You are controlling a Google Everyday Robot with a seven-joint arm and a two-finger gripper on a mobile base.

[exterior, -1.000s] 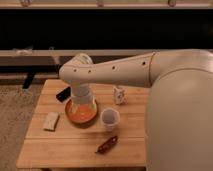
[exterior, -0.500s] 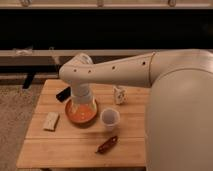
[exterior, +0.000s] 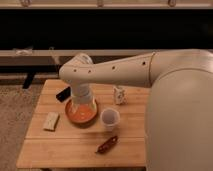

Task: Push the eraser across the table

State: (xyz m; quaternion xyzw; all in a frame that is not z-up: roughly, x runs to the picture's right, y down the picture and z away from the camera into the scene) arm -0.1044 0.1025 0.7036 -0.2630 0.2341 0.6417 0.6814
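My hand point(exterior: 81, 102) hangs left of centre, over the orange bowl point(exterior: 82, 118); I cannot tell whether it is open or closed. The eraser point(exterior: 63, 93) lies just beside it toward the upper left, near the far edge of the surface point(exterior: 65, 145). My worry is that the arm point(exterior: 115, 75) hides the gap. Coming down, I could strike the bowl's rim and shove it into the cup point(exterior: 110, 119). A push toward the near left edge could also send the eraser off the surface.
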